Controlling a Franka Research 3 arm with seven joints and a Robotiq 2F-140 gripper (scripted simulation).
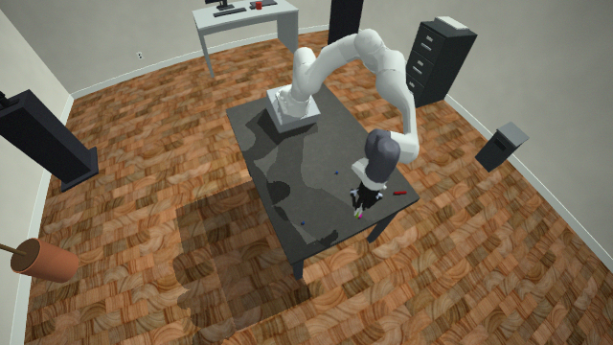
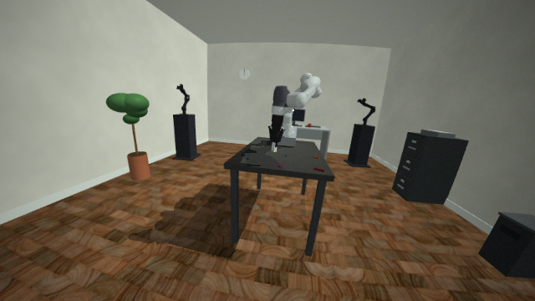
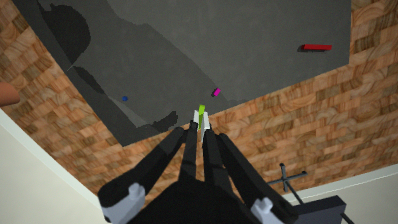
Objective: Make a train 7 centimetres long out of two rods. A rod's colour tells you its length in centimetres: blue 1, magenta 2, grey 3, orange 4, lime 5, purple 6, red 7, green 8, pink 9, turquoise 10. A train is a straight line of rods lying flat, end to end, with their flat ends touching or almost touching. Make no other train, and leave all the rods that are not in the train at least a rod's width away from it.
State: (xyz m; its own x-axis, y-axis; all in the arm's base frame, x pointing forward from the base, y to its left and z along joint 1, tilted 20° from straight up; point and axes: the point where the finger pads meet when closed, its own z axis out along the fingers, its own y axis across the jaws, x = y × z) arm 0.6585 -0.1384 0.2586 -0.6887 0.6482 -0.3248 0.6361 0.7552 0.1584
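My gripper (image 1: 358, 211) (image 2: 274, 146) (image 3: 199, 117) is shut on a lime rod (image 1: 356, 215) (image 2: 272, 150) (image 3: 202, 108), whose end sticks out past the fingertips. It is held above the table; the exact height is unclear. A magenta rod (image 1: 360, 217) (image 2: 281, 166) (image 3: 216, 92) lies on the table, apart from the lime rod in the wrist view. A red rod (image 1: 399, 193) (image 2: 318, 170) (image 3: 317, 47) lies near the table corner. One blue rod (image 1: 303, 223) (image 2: 247, 159) (image 3: 125, 98) lies near the long edge, another blue rod (image 1: 336, 172) (image 2: 286, 155) nearer the base.
An orange rod (image 2: 316, 157) lies toward the table's right side in the exterior view, hidden in the top view. The dark table (image 1: 326, 144) (image 2: 255, 164) (image 3: 260, 30) carries the arm's base block (image 1: 299, 124). Its front edge runs close to the magenta rod.
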